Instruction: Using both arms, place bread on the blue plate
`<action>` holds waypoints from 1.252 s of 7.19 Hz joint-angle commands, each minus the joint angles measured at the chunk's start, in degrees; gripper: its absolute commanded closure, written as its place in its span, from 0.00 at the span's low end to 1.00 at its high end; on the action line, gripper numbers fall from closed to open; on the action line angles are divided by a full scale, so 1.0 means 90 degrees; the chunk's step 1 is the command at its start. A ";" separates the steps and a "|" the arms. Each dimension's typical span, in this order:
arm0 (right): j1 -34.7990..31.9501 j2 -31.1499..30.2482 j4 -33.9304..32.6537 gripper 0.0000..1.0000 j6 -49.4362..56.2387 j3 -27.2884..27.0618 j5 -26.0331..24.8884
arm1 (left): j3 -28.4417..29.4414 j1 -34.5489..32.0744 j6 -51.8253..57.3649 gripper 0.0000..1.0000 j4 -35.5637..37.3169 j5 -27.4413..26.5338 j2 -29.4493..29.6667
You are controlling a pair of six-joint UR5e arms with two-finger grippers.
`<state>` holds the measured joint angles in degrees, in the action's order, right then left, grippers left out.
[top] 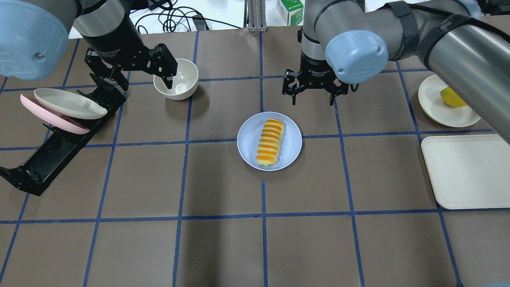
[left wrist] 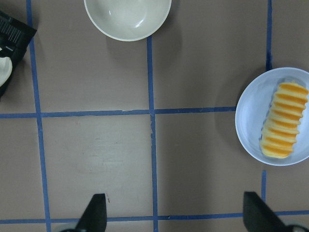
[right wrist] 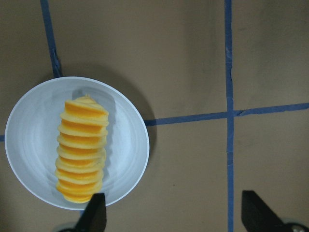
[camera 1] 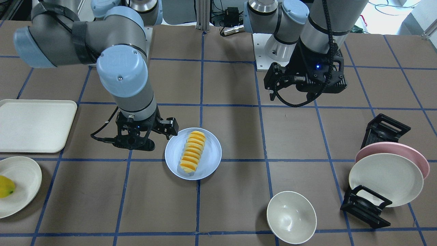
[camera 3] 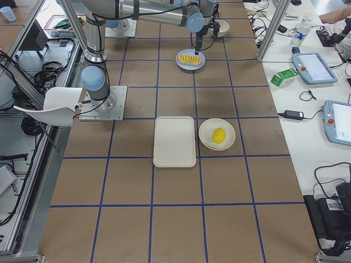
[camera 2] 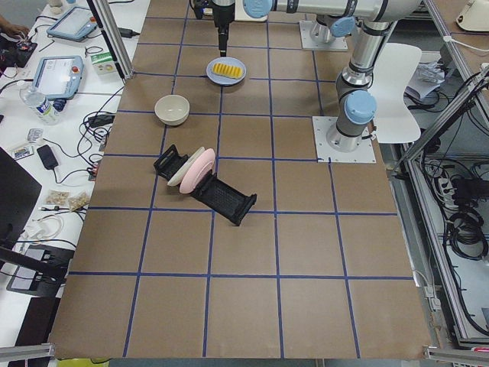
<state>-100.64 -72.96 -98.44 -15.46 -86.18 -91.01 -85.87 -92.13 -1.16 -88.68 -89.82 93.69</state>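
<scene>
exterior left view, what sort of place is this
Probably a robotics lab: a silver-grey jointed arm bolted to a brown blue-gridded table, beside a white bench with grey control tablets and cables.

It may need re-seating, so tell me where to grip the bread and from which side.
Take the bread at mid-length, across its narrow width, straight down from above. It lies flat on the blue plate, longer than wide, both long sides bare above the shallow rim, so a pinch should fit there. The open right gripper is nearest.
</scene>
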 commanded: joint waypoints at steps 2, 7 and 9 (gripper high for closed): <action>0.0223 -0.0963 0.1100 0.00 0.0456 0.0036 0.0084 | 0.0000 0.0002 -0.0007 0.00 0.0000 -0.0030 0.0000; 0.1307 -0.1395 0.0281 0.00 0.0779 -0.0238 0.0064 | 0.0000 0.0032 0.0002 0.00 0.0000 -0.0020 -0.0019; 0.1387 -0.1056 0.0274 0.00 0.1236 -0.0288 0.0093 | 0.0000 0.0022 -0.0007 0.00 0.0000 0.0009 -0.0019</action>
<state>-88.73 -84.34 -94.81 -7.25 -88.52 -90.53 -85.87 -91.87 -1.16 -88.68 -89.89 93.52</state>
